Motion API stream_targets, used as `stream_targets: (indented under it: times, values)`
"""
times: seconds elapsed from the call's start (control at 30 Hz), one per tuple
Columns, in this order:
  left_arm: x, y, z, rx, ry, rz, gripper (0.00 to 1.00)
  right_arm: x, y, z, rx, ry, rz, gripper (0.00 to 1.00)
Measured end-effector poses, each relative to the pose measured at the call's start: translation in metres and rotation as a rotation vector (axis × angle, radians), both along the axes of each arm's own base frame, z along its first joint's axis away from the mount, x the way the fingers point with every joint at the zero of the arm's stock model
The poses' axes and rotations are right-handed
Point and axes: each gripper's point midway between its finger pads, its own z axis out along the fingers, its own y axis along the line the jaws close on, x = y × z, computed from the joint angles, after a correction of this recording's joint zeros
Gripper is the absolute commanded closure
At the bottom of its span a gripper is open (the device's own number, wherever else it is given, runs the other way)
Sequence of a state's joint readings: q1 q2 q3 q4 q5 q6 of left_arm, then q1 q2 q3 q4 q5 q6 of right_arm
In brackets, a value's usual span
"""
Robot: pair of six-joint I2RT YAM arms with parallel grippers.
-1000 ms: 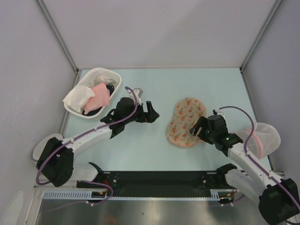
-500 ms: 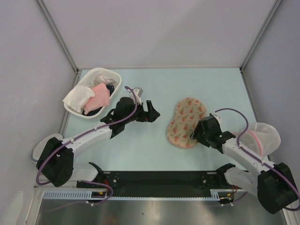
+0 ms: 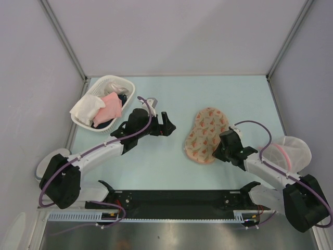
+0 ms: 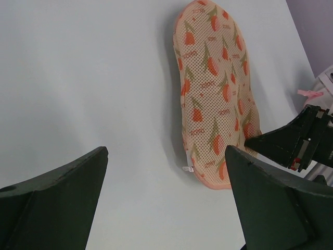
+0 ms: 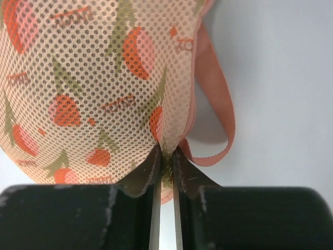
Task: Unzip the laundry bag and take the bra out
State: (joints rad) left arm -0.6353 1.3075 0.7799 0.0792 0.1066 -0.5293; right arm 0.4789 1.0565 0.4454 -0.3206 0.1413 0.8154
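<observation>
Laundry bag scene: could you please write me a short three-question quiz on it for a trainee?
1. True or false: the right hand is pinching the bag's edge.
2. The left hand is: A open, holding nothing; B shut on the bag; C pressed flat on the bag.
3. Fill in: the pink cloth lies in the white ___.
Key: 1 true; 2 A; 3 basket.
</observation>
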Motion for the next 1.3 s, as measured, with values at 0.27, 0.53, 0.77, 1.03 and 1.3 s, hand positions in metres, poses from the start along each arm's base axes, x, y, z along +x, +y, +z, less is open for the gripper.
stream_targets:
  times: [0.27,0.53,0.77,1.03,1.3]
  values:
    - [-0.006,0.022,-0.004,0.053,-0.013,0.048,0.0,0.016,0.04,-0.002,0.02,-0.056,0.247,0.98]
    - [-0.017,0.047,-0.002,0.067,-0.031,0.087,0.0,0.027,0.113,0.019,0.054,-0.173,0.652,0.93]
    - [-0.025,0.057,-0.013,0.096,0.002,0.101,0.0,0.032,0.143,0.03,0.031,-0.23,0.882,0.64]
    - [-0.033,0.068,-0.036,0.118,0.07,0.132,0.0,0.05,0.119,0.036,-0.104,-0.232,0.819,0.16]
    - [-0.063,0.07,-0.073,0.07,0.155,0.099,0.01,0.024,0.113,0.113,-0.138,-0.398,0.681,0.16]
